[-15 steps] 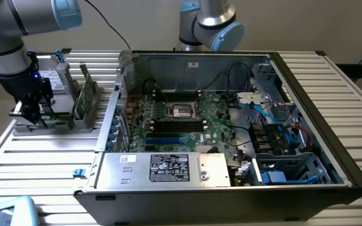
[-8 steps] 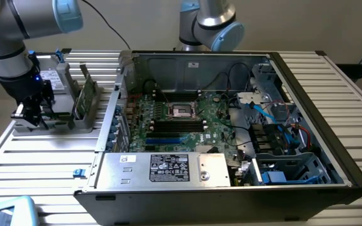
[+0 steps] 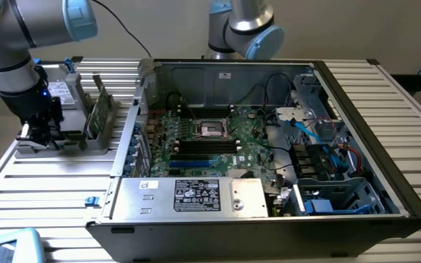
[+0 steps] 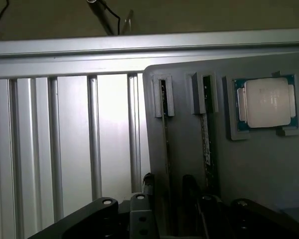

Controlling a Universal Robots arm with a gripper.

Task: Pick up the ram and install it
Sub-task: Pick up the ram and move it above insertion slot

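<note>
A plain beige wall (image 3: 357, 27) stands behind a slatted silver metal table (image 3: 42, 186) under even, soft light.

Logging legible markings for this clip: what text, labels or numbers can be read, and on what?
None can be read.
Black label on the power supply: print too small.
White sticker beside it: blurred.
Processor lid: no legible marking.

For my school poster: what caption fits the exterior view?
Robot gripper down at the holder, near a ram, beside the open computer.
</note>
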